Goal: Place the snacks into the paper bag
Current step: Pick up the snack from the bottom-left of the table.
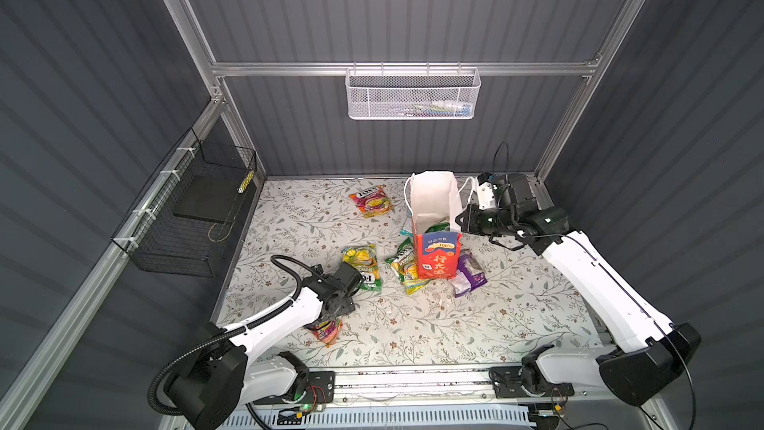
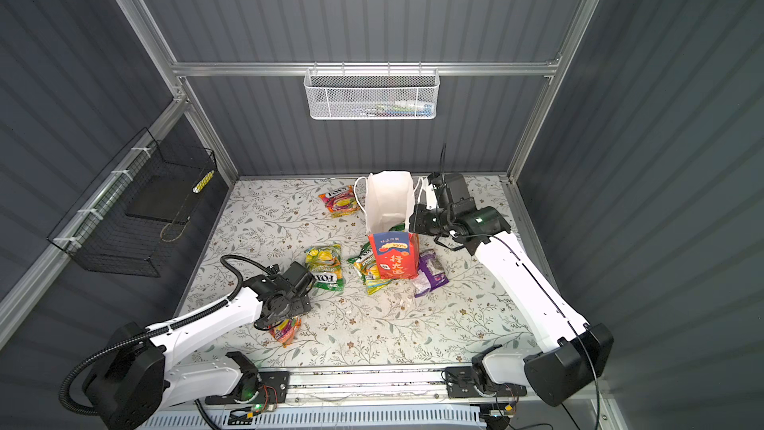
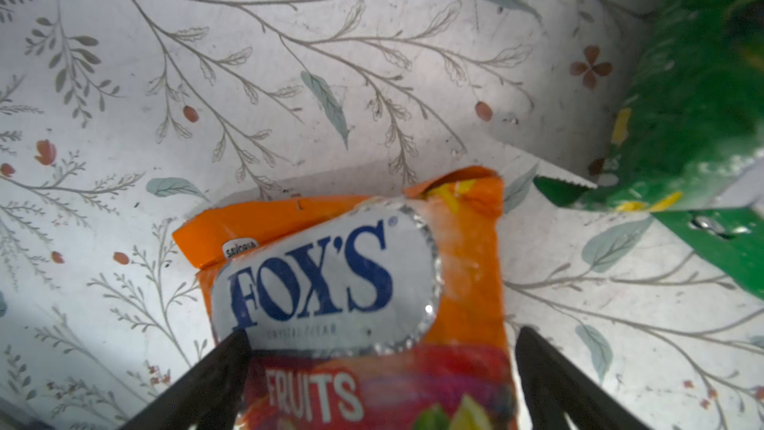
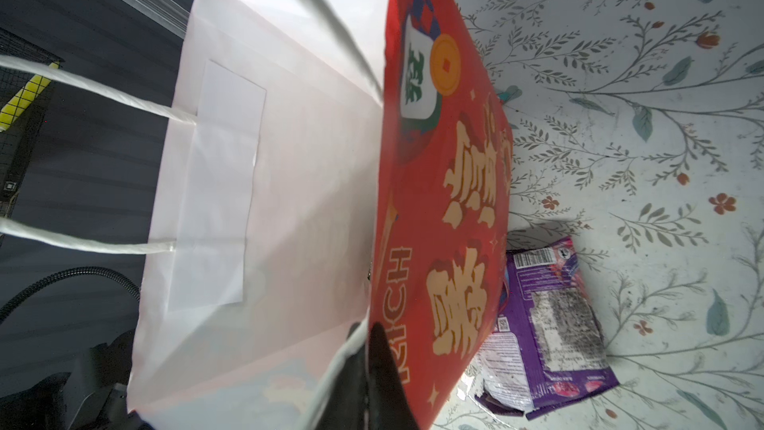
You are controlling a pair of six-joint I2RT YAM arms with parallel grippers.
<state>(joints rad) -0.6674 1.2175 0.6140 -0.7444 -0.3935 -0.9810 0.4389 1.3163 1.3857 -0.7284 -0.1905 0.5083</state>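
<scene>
Where the orange packet (image 3: 351, 283) lies: flat on the floral table (image 1: 496, 316), front left, well apart from the paper bag (image 1: 436, 258).
Look: glossy, white "FOX'S" oval, "FRUITS" beneath.
Left gripper (image 3: 380, 337): arm bent down, fingers spread, straddling the packet.
Right gripper (image 4: 368, 337): reaching across, clamped on the upright bag's rim.

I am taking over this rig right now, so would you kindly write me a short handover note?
Left hand: open, poised over the orange FOX'S Fruits packet, which lies flat; no grip yet.
Right hand: shut on the rim of the paper bag, holding it upright and open.
Done: at least one green packet shows inside the bag.
Left: the Fruits packet, the orange-pink packet at the back, the middle green-yellow packet, the green-yellow packet at the bag's base, the purple packet on the right arm's side, perhaps a teal packet edge behind the bag.
</scene>
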